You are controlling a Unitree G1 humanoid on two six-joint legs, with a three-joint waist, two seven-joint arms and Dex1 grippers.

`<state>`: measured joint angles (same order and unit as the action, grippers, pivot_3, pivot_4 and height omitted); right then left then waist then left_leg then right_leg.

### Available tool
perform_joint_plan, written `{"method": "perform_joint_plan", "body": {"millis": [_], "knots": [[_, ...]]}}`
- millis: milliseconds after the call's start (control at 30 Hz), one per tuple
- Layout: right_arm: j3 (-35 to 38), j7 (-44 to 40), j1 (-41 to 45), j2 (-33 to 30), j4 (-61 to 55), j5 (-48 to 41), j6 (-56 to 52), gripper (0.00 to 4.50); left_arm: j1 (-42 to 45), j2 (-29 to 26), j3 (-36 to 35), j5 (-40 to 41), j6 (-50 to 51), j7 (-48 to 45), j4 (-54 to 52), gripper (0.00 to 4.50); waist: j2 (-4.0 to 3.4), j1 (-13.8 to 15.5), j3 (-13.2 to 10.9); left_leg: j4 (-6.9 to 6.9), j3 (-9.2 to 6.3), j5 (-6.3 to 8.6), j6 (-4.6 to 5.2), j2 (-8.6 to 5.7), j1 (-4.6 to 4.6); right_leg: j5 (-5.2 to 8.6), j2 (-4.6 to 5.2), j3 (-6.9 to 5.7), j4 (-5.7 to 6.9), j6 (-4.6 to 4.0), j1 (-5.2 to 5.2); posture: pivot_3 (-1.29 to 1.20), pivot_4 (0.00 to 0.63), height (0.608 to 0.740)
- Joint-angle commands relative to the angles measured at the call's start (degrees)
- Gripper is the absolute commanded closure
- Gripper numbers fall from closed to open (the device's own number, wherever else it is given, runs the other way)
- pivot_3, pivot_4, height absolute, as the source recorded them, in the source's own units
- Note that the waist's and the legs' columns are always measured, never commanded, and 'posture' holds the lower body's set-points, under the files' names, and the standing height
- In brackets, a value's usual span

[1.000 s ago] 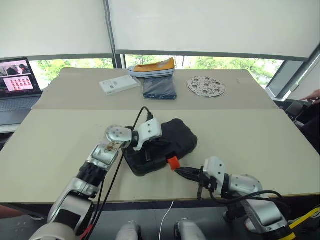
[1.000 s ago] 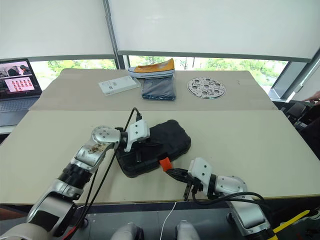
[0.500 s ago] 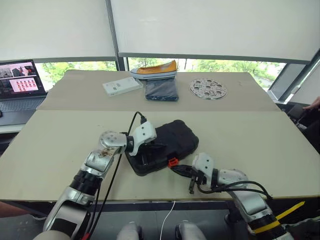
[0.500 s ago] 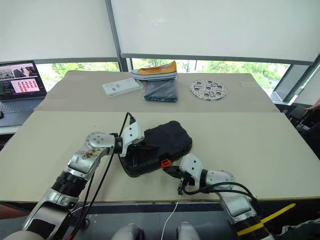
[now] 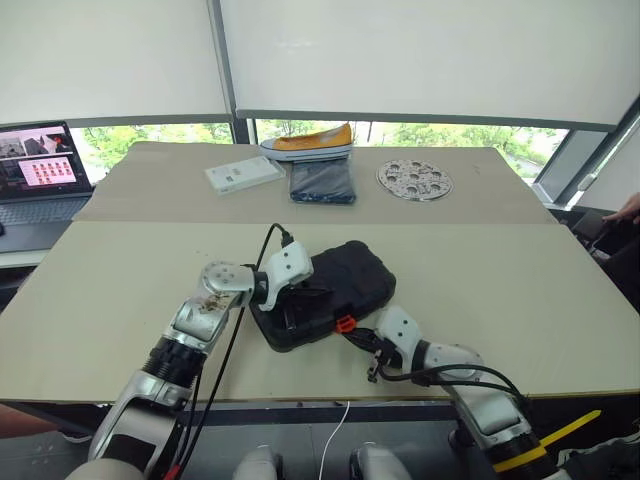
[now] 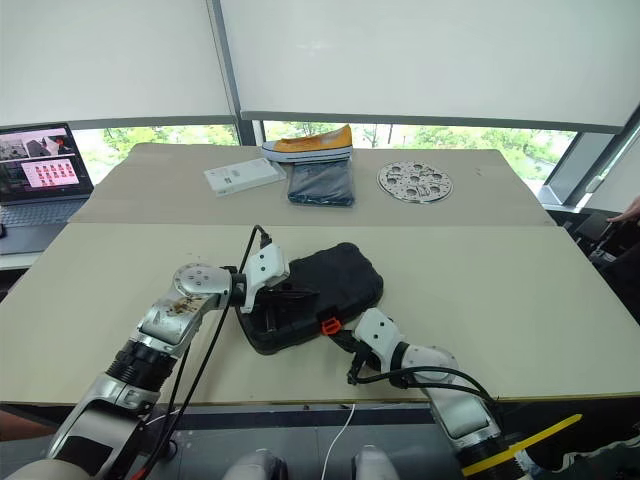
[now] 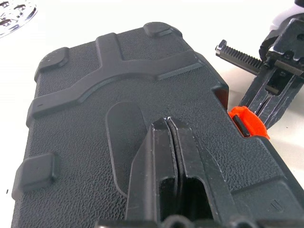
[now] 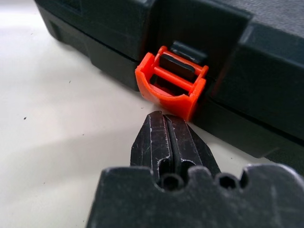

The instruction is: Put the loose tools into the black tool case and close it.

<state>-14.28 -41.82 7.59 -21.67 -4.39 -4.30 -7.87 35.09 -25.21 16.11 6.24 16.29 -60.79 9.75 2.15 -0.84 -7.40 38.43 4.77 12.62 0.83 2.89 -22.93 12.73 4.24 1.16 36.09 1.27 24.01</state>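
The black tool case [image 5: 345,275] lies with its lid down near the table's front edge. Its orange latch [image 8: 173,83] stands out from the front wall and its clip looks unfastened. My left gripper [image 7: 167,120] is shut, its tips resting on the pebbled lid just behind the latch side. My right gripper [image 8: 165,117] is shut and empty, with its tips low on the table just in front of the orange latch [image 5: 345,323]; contact is not clear. In the left wrist view the right gripper's fingers [image 7: 264,97] stand beside the latch. The loose tools are out of view.
At the table's far side lie a white box [image 5: 240,173], a yellow shoe [image 5: 306,140], a dark folded cloth [image 5: 320,182] and a round perforated metal disc [image 5: 413,178]. A laptop [image 5: 35,170] stands at far left. A person's hand [image 5: 628,208] shows at the right edge.
My right gripper has moved forward and down to the orange latch, which now sticks out less. The left gripper has stayed on the lid. The camera has shifted slightly.
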Motion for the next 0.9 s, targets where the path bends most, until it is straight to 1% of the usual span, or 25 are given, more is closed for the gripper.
{"method": "perform_joint_plan", "body": {"millis": [33, 133, 267, 400, 600, 700, 800, 833, 867, 900], "knots": [[1.82, -0.3, -0.23, 1.8, -2.44, -3.55, 4.65, 4.5, -2.31, -0.52, 4.5, -3.76, 2.74, -0.44, 5.62, 4.42, 0.0, -0.01, 0.0, -0.01, -0.01, 0.0, 0.0, 0.0, 0.0, 0.0, 0.0, 0.0, 0.01, -0.01, 0.0, 0.0, 0.15, 0.74], [3.98, -0.49, -1.15, 2.68, -4.75, -6.52, 4.46, 4.5, -2.24, -0.43, 5.02, -4.18, 2.15, -0.48, 6.98, 4.42, -0.01, 0.03, 0.0, -0.02, -0.01, 0.0, 0.0, 0.0, 0.0, 0.01, 0.01, 0.0, 0.0, -0.02, 0.01, 0.0, 0.15, 0.74], [6.6, -0.52, -1.67, 4.67, -9.69, -14.49, -1.73, 4.5, -2.94, -0.37, 5.31, -3.74, 2.36, -1.19, 7.37, 4.42, -0.01, 0.04, 0.0, -0.02, -0.03, 0.0, 0.0, -0.01, -0.03, 0.01, 0.07, 0.0, 0.0, -0.02, 0.04, 0.0, 0.15, 0.74], [6.6, 0.37, -1.16, 4.84, -9.17, -13.61, -1.98, 4.5, -3.45, -0.49, 5.5, -3.82, 2.14, -1.34, 7.6, 4.42, -0.03, -0.11, 0.01, -0.05, -0.16, 0.01, -0.01, 0.02, 0.03, -0.03, 0.06, 0.0, 0.0, -0.06, 0.03, 0.0, 0.15, 0.74], [7.7, -0.53, -1.36, 3.49, -8.74, -13.94, -2.08, 4.5, -3.61, -0.56, 5.05, -3.6, 1.94, -1.15, 7.84, 4.42, -0.06, 0.1, 0.15, -0.18, -0.3, 0.02, -0.03, 0.0, 0.25, 0.01, 0.1, -0.04, -0.12, -0.08, 0.04, 0.0, 0.15, 0.74], [9.1, -2.88, -3.67, 0.94, -12.97, -17.4, -4.73, 4.5, -5.32, -0.85, 2.48, -1.34, -3.28, -2.39, 6.95, 4.42, -0.16, 0.14, 0.27, -0.34, -0.29, 0.02, -0.03, -0.04, 0.23, 0.08, 0.15, -0.02, -0.22, -0.07, -0.04, 0.0, 0.15, 0.74], [11.55, -4.68, -6.77, -2.65, -16.89, -20.03, -6.12, 4.5, -6.9, -0.17, -4.31, 4.77, -5.62, -2.26, 4.1, 4.42, -0.26, 0.02, 0.31, -0.44, -0.27, 0.01, -0.02, -0.03, 0.11, 0.12, 0.15, 0.01, -0.22, -0.1, -0.02, 0.0, 0.15, 0.74], [13.21, -4.98, -7.89, -3.94, -18.02, -20.98, -6.26, 4.5, -7.73, -0.8, -6.78, 6.46, -7.81, -2.73, 3.01, 3.91, -0.26, -0.18, 0.3, -0.49, -0.25, 0.01, -0.01, -0.03, 0.07, 0.12, 0.15, 0.07, -0.21, -0.1, 0.06, 0.0, 0.15, 0.74], [14.63, -5.26, -8.76, -5.12, -18.84, -21.63, -6.12, 4.21, -8.66, -1.59, -8.9, 8.19, -10.15, -4.02, 2.02, 3.77, -0.23, -0.29, 0.28, -0.58, -0.24, 0.01, -0.01, -0.02, 0.08, 0.13, 0.12, 0.12, -0.21, -0.12, 0.11, 0.0, 0.15, 0.74], [15.82, -5.82, -9.6, -6.49, -19.53, -22.21, -6.15, 3.92, -9.62, -2.43, -10.88, 10.06, -12.04, -5.7, 1.12, 3.51, -0.24, -0.41, 0.25, -0.59, -0.24, 0.01, -0.01, 0.02, 0.07, 0.15, 0.06, 0.12, -0.2, -0.16, 0.14, 0.0, 0.15, 0.74]]}}
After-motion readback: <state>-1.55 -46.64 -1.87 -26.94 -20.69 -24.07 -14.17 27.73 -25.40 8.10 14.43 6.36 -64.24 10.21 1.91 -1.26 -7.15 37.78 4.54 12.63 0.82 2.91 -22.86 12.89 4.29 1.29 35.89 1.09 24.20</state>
